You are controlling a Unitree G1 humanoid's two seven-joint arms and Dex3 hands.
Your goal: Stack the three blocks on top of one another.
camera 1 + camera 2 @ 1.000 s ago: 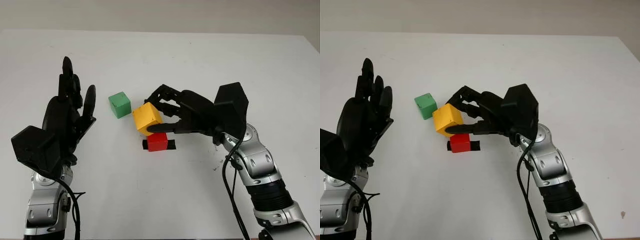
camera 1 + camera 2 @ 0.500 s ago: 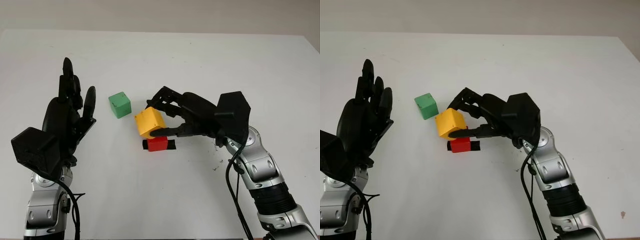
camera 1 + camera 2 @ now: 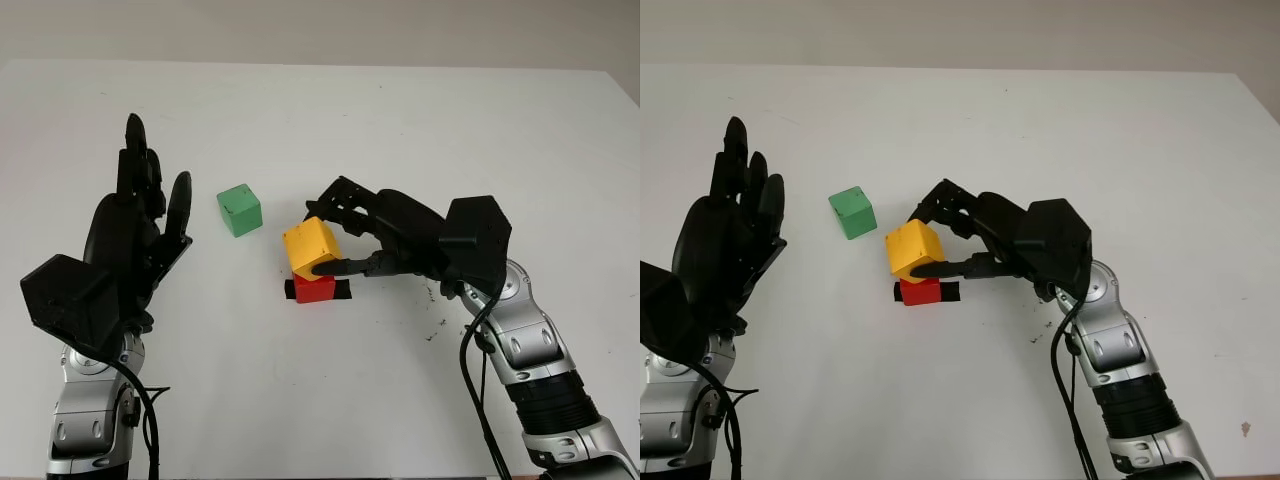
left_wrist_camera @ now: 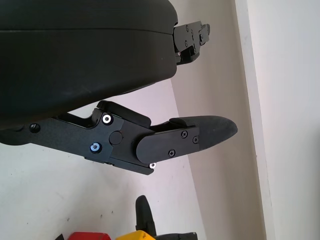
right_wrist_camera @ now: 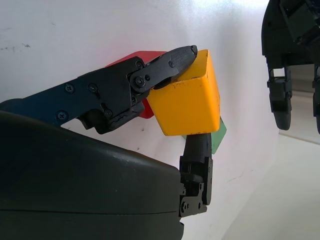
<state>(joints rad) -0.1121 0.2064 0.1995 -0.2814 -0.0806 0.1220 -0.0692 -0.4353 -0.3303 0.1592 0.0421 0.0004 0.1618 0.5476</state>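
My right hand (image 3: 335,238) is shut on the yellow block (image 3: 311,247), holding it tilted just above the red block (image 3: 314,289), which sits on a strip of black tape on the white table (image 3: 400,130). In the right wrist view the yellow block (image 5: 187,100) is pinched between thumb and fingers (image 5: 198,155), with the red block (image 5: 145,85) right behind it. I cannot tell whether yellow touches red. The green block (image 3: 239,210) stands alone on the table to the left of the pair. My left hand (image 3: 135,240) is open, raised at the left side, away from the blocks.
The table's far edge (image 3: 320,64) meets a pale wall. A few small dark marks (image 3: 435,325) dot the surface near my right forearm (image 3: 530,360).
My right hand has carried the yellow block to the right and slightly down, from beside the red block to directly over it. The left hand and green block have stayed put.
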